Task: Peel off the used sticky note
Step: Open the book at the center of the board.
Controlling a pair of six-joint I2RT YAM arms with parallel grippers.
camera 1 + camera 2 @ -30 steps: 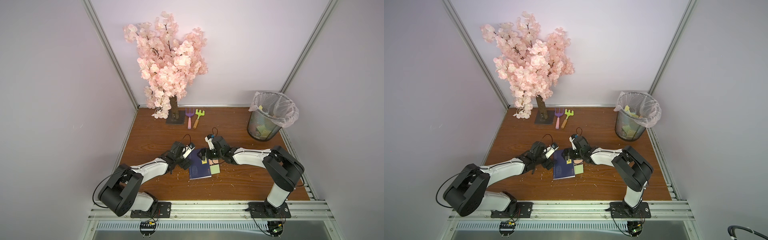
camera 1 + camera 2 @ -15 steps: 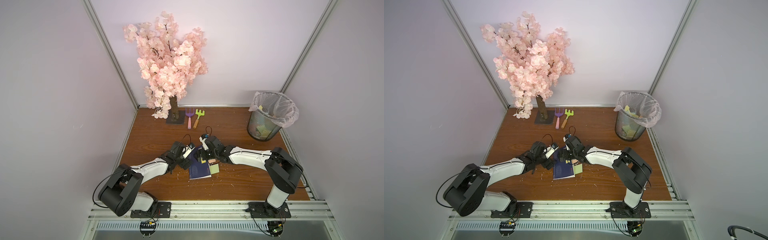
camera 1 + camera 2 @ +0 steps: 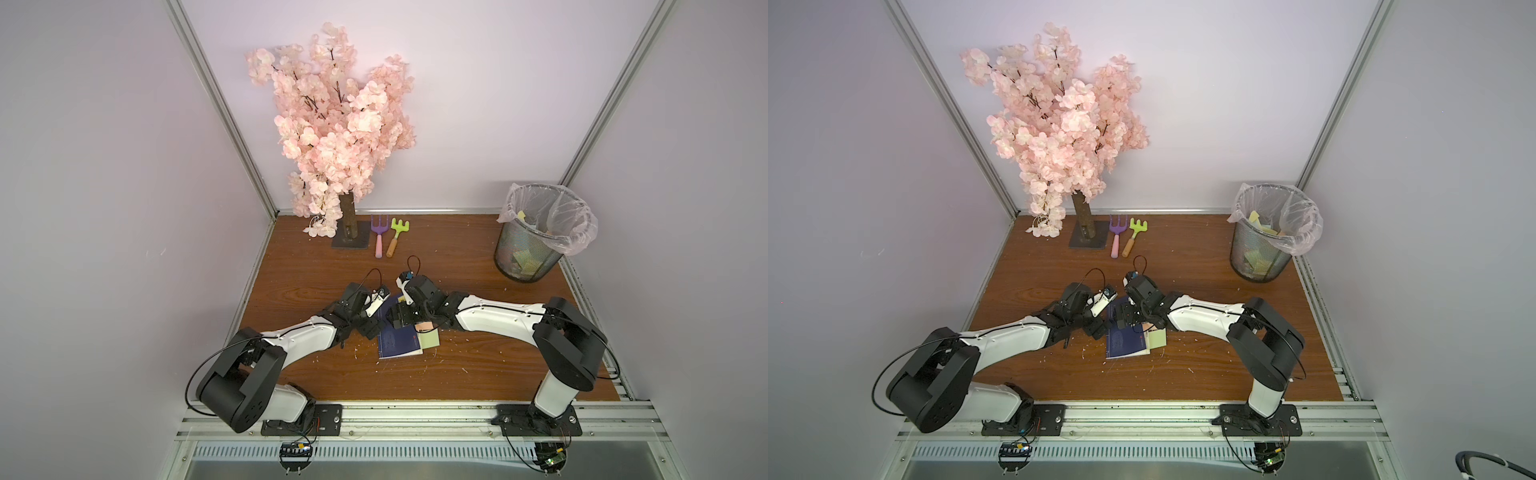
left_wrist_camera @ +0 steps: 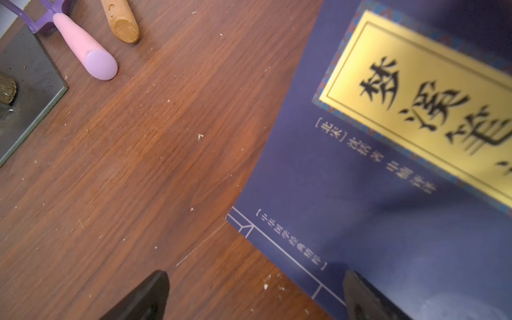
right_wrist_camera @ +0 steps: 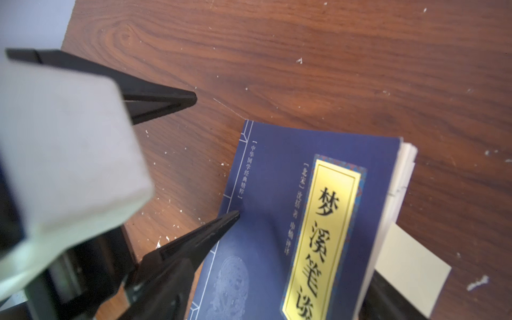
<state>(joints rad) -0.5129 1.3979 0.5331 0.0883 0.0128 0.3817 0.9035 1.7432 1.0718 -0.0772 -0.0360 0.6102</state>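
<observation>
- Both top views: the sticky note (image 3: 430, 340) pokes from the book (image 3: 395, 347), between the centre and front edge of the tabletop (image 3: 478, 365). It lies just beside the right gripper (image 3: 398, 321), whose jaws are spread above the cover.
- Left wrist: the left gripper (image 4: 256, 279) is spread, one finger over the cover, one over bare wood.
- Right wrist: only here does the sticky note (image 5: 410, 271) show close, pale, beyond the page edges.

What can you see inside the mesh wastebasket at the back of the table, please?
The wastebasket holds a clear plastic liner and several yellow-green paper notes; its bottom is hidden behind the liner and the mesh wall.
</observation>
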